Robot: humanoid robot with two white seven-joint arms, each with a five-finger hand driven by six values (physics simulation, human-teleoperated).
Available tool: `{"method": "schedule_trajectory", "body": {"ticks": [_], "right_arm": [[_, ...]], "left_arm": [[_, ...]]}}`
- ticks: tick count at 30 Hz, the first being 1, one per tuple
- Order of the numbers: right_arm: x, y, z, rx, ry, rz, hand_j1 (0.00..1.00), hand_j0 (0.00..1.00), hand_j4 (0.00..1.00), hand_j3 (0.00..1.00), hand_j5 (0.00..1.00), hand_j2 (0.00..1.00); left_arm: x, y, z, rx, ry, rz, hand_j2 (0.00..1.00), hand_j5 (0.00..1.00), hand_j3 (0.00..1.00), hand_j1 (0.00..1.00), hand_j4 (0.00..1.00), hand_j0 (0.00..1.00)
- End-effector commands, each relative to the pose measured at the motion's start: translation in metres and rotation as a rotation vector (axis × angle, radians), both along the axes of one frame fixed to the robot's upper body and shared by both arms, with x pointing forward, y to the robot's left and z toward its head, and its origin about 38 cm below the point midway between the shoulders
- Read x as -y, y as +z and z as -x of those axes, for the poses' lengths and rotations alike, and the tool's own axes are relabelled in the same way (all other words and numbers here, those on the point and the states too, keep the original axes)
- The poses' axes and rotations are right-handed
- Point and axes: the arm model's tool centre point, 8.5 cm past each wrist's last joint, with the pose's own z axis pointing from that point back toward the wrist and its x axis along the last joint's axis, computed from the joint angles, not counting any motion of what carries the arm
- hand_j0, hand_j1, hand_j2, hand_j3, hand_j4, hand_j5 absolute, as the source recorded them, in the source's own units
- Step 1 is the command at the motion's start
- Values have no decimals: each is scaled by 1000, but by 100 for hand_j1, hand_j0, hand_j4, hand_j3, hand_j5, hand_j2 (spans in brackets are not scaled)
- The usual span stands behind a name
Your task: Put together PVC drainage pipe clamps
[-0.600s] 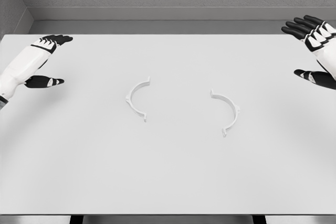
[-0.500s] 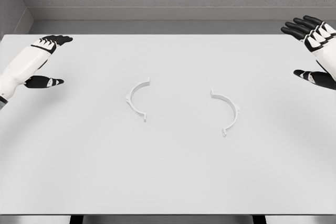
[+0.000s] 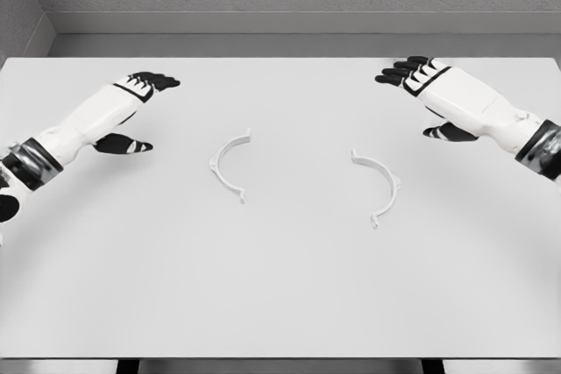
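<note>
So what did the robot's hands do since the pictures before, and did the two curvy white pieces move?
Both arms swung inward over the table. The left robot hand came in from the left edge, the right robot hand from the right edge, each towards a clamp half. Both are open and hold nothing. The left clamp half and the right clamp half lie where they were, apart.

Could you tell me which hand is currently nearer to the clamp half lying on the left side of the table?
Left. The left hand hovers open just left of that clamp half; the right hand is across the table, beyond the other half.
</note>
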Motion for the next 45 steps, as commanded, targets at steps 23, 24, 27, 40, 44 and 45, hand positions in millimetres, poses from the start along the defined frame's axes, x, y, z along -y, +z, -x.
{"method": "schedule_trajectory", "body": {"ticks": [23, 24, 27, 40, 44, 45], "right_arm": [[-7, -66, 2, -182, 9, 119, 100, 100, 100, 100, 100, 100], [-9, -64, 3, -177, 15, 119, 100, 100, 100, 100, 100, 100], [-12, -62, 5, -168, 25, 119, 100, 100, 100, 100, 100, 100], [-27, -60, 13, -157, 75, 131, 100, 100, 100, 100, 100, 100], [-28, -62, 14, -160, 78, 131, 100, 100, 100, 100, 100, 100], [-29, -63, 14, -163, 81, 134, 100, 100, 100, 100, 100, 100]], "left_arm": [[37, 7, -17, 13, -78, -12, 100, 100, 100, 100, 100, 100], [41, 7, -17, 14, -82, -4, 100, 100, 100, 100, 100, 100], [51, 3, -17, 7, -101, 4, 100, 100, 100, 100, 100, 100], [66, -11, -21, -34, -127, -11, 100, 100, 100, 100, 100, 100], [70, -20, -20, -54, -129, -10, 100, 100, 100, 100, 100, 100], [68, -22, -20, -59, -123, -11, 100, 100, 100, 100, 100, 100]]}}
